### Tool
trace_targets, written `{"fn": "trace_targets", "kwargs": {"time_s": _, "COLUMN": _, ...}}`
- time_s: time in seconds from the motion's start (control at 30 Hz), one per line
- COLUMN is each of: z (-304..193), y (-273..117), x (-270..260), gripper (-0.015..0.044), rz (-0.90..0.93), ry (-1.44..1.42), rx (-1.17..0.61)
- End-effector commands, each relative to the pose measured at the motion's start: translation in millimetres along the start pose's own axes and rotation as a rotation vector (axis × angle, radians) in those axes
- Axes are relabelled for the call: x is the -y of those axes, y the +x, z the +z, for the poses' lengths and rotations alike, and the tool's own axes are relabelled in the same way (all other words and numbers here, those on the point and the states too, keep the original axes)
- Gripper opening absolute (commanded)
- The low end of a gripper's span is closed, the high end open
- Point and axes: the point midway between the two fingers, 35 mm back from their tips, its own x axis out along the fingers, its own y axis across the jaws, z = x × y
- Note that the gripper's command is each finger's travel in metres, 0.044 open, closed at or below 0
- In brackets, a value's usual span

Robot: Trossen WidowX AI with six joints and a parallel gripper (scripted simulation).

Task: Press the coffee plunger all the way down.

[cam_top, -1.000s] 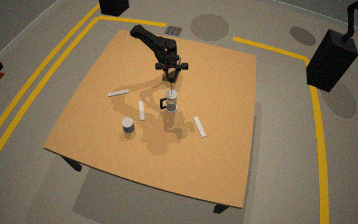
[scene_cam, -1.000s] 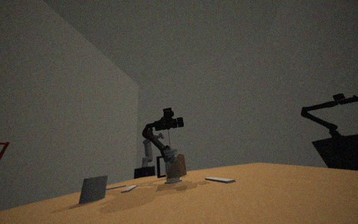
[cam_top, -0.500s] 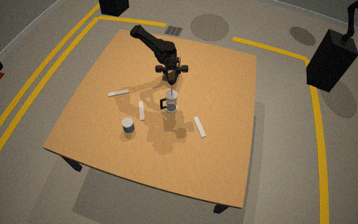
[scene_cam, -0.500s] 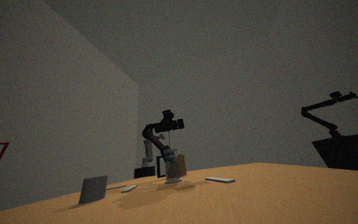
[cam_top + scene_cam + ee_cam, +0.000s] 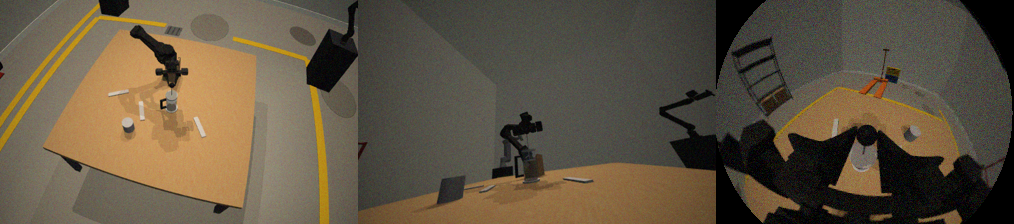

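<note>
The coffee press (image 5: 171,103) (image 5: 531,171) (image 5: 862,160) stands upright on the wooden table (image 5: 118,159) (image 5: 623,194), its black handle (image 5: 161,104) (image 5: 516,167) to the left in the top and exterior views. Its thin plunger rod (image 5: 171,91) (image 5: 527,142) stands well out above the lid. The round black knob (image 5: 172,85) (image 5: 867,135) is at the rod's top. My gripper (image 5: 867,131) is above the press and shut on the knob, with one fingertip on each side of it. In the exterior view the arm hides the knob.
A grey cylinder (image 5: 128,125) (image 5: 451,189) (image 5: 911,134) stands left of the press in the top and exterior views. White bars (image 5: 118,93) (image 5: 141,111) (image 5: 487,188) lie to the left, and another white bar (image 5: 199,127) (image 5: 578,180) lies to the right. A brown block (image 5: 540,165) shows behind the press.
</note>
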Motion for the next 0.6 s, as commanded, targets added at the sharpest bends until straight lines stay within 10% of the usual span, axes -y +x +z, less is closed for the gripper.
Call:
{"fn": "trace_targets", "kwargs": {"time_s": 0.0, "z": -29.4, "y": 11.7, "x": -1.8, "gripper": 0.0129, "rz": 0.000, "ry": -0.035, "rx": -0.059}}
{"fn": "trace_targets", "kwargs": {"time_s": 0.57, "z": -52.6, "y": 27.2, "x": 0.8, "gripper": 0.0129, "rz": -0.003, "ry": -0.037, "rx": -0.056}}
